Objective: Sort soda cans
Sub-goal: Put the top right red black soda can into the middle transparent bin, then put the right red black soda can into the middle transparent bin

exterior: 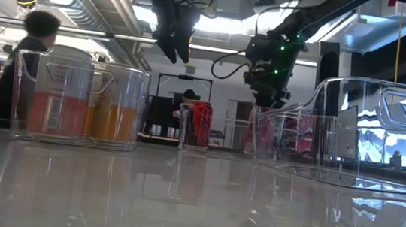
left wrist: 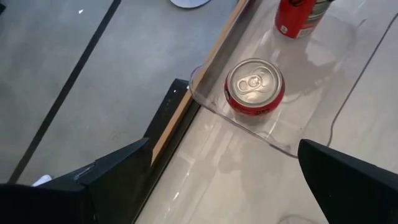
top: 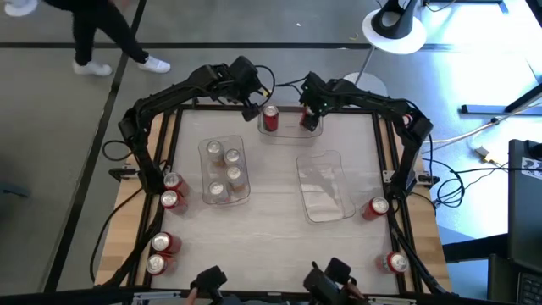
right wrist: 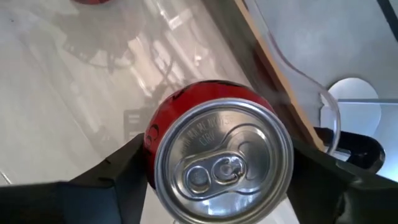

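My right claw point(right wrist: 217, 180) pinched a red aluminium soda can point(right wrist: 214, 155) at twelve o'clock, over the clear plastic bin point(top: 292, 134). Next, I judged, came lowering and releasing. My left claw point(left wrist: 217, 180) hung spread beside it.

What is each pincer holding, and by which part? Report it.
Right pincer grips a red soda can by its sides, near the top. Left pincer is open, holding nothing, above another red can.

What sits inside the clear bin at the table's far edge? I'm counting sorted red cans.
One red can stands free inside the far bin. The right gripper holds a second red can there; whether it has touched down is hidden.
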